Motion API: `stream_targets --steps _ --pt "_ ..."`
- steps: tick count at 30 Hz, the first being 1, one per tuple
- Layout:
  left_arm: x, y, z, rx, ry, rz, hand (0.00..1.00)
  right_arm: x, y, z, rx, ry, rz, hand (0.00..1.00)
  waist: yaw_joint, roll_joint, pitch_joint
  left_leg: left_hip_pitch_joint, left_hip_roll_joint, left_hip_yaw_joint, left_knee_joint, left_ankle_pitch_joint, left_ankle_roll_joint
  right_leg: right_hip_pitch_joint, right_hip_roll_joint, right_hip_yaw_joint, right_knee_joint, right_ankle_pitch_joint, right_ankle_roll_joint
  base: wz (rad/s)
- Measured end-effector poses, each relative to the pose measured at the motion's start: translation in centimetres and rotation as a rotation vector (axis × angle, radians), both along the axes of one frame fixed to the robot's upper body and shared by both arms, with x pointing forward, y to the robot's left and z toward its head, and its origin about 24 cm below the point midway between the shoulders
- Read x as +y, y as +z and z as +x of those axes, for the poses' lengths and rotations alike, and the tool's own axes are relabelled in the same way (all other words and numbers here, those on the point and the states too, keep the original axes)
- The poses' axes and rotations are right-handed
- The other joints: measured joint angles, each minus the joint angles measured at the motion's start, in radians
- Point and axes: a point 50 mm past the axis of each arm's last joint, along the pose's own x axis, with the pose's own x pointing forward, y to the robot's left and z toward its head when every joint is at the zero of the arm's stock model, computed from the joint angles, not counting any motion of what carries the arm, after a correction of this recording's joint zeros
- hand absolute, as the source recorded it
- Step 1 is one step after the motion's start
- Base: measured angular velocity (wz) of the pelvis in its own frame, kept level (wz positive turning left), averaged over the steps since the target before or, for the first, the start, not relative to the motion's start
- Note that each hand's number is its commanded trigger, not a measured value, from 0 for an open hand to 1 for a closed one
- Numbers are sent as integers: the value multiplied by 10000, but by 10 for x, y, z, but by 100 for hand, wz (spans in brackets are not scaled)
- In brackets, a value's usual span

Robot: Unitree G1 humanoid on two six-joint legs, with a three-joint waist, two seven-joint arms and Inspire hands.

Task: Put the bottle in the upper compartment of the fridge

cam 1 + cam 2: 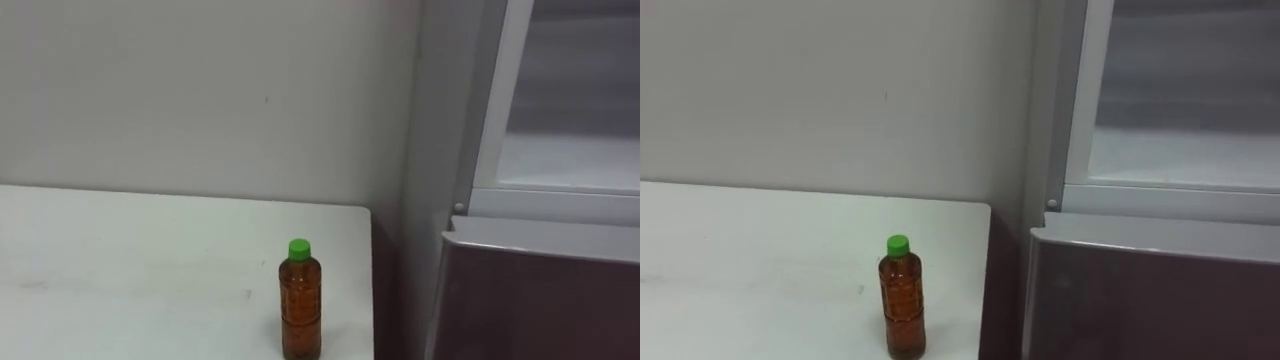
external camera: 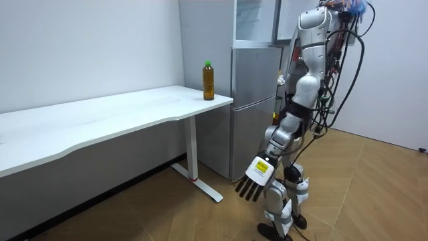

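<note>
Stood on the wooden floor [image 2: 167,214] facing the wall, with the grey fridge [image 2: 254,114] ahead to the right and the white table [image 1: 120,260] ahead to the left, its right end close against the fridge. Found the fridge's upper compartment [image 1: 570,150] open, with the pale interior exposed above the closed lower door [image 1: 540,300]. Found the bottle [image 1: 301,300] upright on the table near the right end, filled with amber liquid and touched by nothing. Carried the left hand [image 2: 256,175] low beside the leg, well apart from the bottle, fingers straight and spread, empty. Judged as the opening step: approach and reach, with no grasp made yet and the whole transfer left to do. Called next for raising a hand to table height, closing it from the side round the bottle's body below the green cap [image 1: 299,248], then lifting clear and swinging right and up into the open compartment. Required care with a tall, narrow bottle so near the table's edge: likely to topple or drop at a glancing touch. Required clearance over the lower door's top edge on the way in.
</note>
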Motion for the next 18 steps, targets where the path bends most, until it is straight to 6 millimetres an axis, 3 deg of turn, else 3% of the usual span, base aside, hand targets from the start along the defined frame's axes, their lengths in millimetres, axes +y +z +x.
stream_targets --steps 10,18 --pt "-3 -2 13 -44 -402 -505 0 2 -1 7 34 39 -27 0 -435 32 4 -31 78 149 29 -65 -1 -85 39 84 124 80 -25 -5" --pt "-3 -2 11 48 -397 -532 0 2 -1 7 55 20 -55 0 -463 40 3 -47 86 210 77 -78 23 -144 29 81 198 113 -4 -3"
